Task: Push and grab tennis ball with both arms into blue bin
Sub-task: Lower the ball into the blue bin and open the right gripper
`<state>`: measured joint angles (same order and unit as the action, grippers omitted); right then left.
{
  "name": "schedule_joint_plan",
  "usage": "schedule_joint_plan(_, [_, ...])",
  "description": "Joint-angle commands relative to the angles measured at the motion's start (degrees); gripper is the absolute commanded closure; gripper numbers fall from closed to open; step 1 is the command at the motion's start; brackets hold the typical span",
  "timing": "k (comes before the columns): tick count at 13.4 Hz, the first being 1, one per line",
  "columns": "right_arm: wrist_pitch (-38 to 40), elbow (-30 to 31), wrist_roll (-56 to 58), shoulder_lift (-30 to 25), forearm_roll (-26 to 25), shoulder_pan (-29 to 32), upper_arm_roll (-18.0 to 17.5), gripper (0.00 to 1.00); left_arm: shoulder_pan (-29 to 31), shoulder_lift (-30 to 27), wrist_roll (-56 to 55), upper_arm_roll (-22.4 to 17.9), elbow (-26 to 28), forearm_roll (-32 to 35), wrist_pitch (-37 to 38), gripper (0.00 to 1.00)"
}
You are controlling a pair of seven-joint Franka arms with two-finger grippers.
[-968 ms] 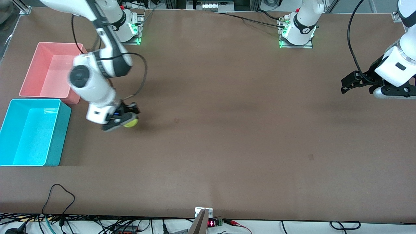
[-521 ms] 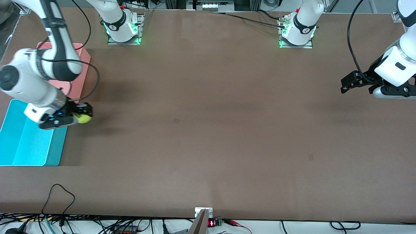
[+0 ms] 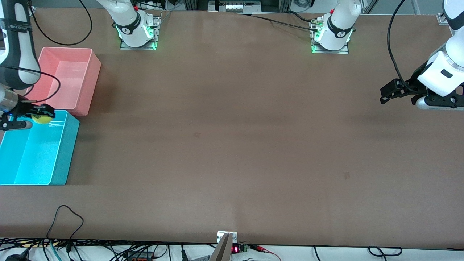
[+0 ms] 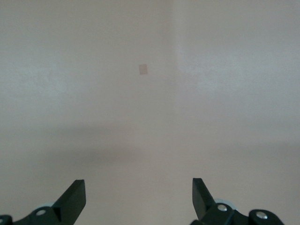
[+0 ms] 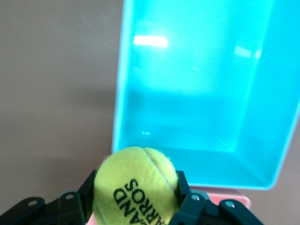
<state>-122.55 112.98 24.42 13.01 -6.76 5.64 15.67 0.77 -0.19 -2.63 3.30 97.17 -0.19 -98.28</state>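
Observation:
My right gripper (image 3: 39, 115) is shut on the yellow-green tennis ball (image 3: 42, 118) and holds it in the air over the blue bin (image 3: 54, 173), above the bin's end next to the pink tub. In the right wrist view the tennis ball (image 5: 136, 185) with black lettering sits between the fingers (image 5: 185, 191), and the blue bin (image 5: 276, 154) lies open below. My left gripper (image 3: 385, 95) is open and empty, held still above the table at the left arm's end; the left wrist view (image 4: 138, 197) shows only bare table between its jaws.
A pink tub (image 3: 92, 87) stands right beside the blue bin, farther from the front camera. Cables lie along the table's front edge (image 3: 65, 217). The arm bases (image 3: 136, 32) stand along the back edge.
My right gripper has carried the tennis ball from over the open table toward the right arm's end, to over the blue bin. The left arm has not moved.

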Motion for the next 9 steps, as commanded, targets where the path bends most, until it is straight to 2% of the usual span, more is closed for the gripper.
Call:
schedule_joint_plan(1, [-2.9,-2.1,0.6,3.4,-1.6,0.3,1.7,1.00,0.2,0.5,1.1,0.3,-1.6,0.1,1.1,0.00])
schedule_joint_plan(4, [-6.9,-2.4,1.7,7.4,-1.3,3.4,1.8,1.00,0.1,0.5,1.1,0.3,-1.8,0.1,1.0,0.00])
schedule_joint_plan(7, [-12.3,-2.4,2.4,11.9,-0.7,4.3,1.8,1.00,-0.3,0.8,1.3,0.3,-2.4,0.2,0.9,0.00])
schedule_joint_plan(9, [-13.3,-2.4,2.0,13.6,-0.4,4.4,1.7,0.98,-0.2,0.9,1.4,0.3,-2.4,0.1,0.9,0.00])
